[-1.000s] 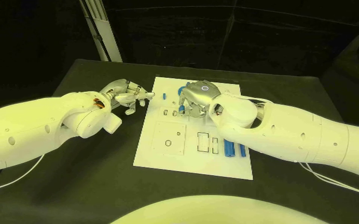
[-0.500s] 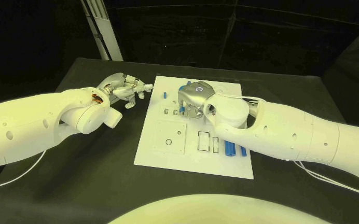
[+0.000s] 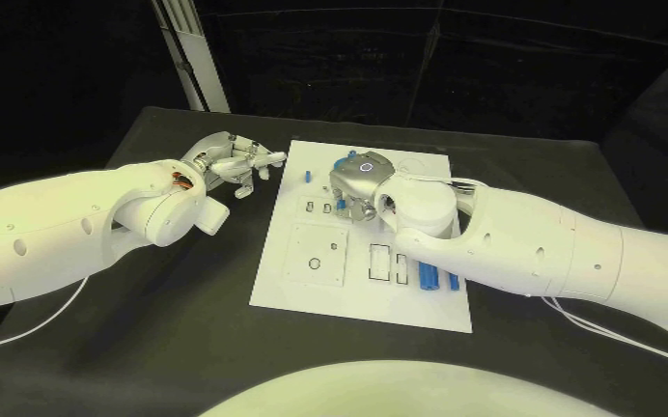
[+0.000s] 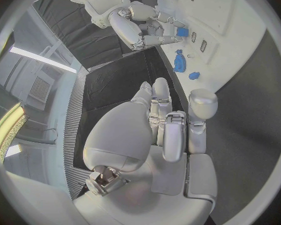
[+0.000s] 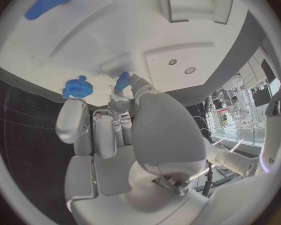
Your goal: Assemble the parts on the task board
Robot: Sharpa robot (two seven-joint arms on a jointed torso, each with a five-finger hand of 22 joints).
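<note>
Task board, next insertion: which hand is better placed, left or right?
Right, likely. The right hand is over the task board and pinches a small blue part at its fingertips above the plate. The left hand sits off the board's edge over the black table, holding nothing.

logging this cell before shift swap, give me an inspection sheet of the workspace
surface: black table, under the board.
job's things: white task board at mid table; two blue parts lie side by side at its near right; a blue gear lies by the right hand's fingertips.
clutter: nothing seen.
hands: left hand off the board's left edge, holding nothing; right hand over the board's far part, pinching a small blue part.
cables: a thin white cable along the right arm.
surroundings: black curtains, a pale upright post.
</note>
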